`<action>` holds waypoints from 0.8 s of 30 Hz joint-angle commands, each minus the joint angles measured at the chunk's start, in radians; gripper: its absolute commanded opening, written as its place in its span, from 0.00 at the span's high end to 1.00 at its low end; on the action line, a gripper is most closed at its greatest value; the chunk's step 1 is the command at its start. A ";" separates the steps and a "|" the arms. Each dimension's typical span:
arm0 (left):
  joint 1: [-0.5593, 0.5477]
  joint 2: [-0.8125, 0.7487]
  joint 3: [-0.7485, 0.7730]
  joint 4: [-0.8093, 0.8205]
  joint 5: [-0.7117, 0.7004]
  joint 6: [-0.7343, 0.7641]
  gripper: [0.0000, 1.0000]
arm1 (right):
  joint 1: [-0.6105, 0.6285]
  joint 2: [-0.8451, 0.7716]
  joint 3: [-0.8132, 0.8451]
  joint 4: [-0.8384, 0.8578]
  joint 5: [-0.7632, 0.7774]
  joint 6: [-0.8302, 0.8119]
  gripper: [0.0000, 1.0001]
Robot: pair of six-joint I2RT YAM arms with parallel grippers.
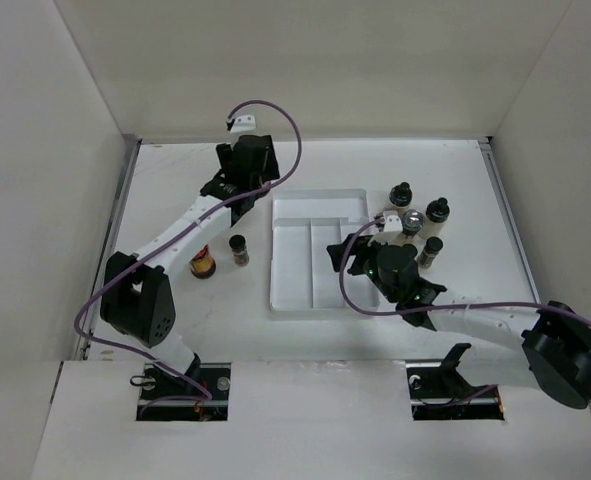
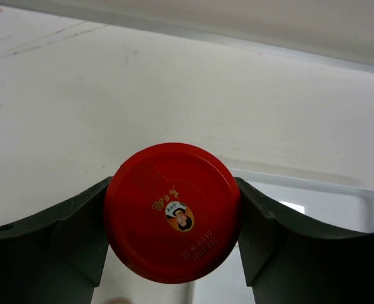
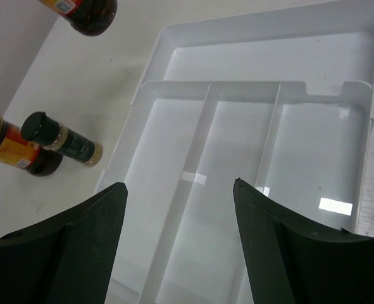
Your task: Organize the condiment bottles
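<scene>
While left jaws clamp the red-capped bottle (image 2: 172, 212) | right jaws apart, seemingly empty, over tray (image 3: 237, 152)

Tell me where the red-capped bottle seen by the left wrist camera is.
In the left wrist view, the red-capped bottle sits gripped by the left tool, with the rim of the white tray just to its right.

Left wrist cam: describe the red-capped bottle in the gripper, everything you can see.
Of the red-capped bottle only the top shows: a round, glossy red cap, plastic-looking, printed with yellow characters, a small face logo and a code. Seen end-on, its body is hidden. The left gripper is shut on it, both fingers against the cap's sides. The corner of a white tray lies behind.
</scene>
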 commanded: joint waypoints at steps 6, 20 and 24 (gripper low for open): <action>-0.116 0.130 0.221 0.129 0.032 0.026 0.60 | -0.069 -0.036 -0.020 0.058 0.007 0.052 0.25; -0.130 0.221 0.161 0.186 0.049 0.012 0.60 | -0.083 -0.048 -0.024 0.055 0.006 0.052 0.25; -0.128 0.214 0.098 0.212 0.040 -0.003 0.50 | -0.086 -0.046 -0.024 0.055 0.006 0.052 0.25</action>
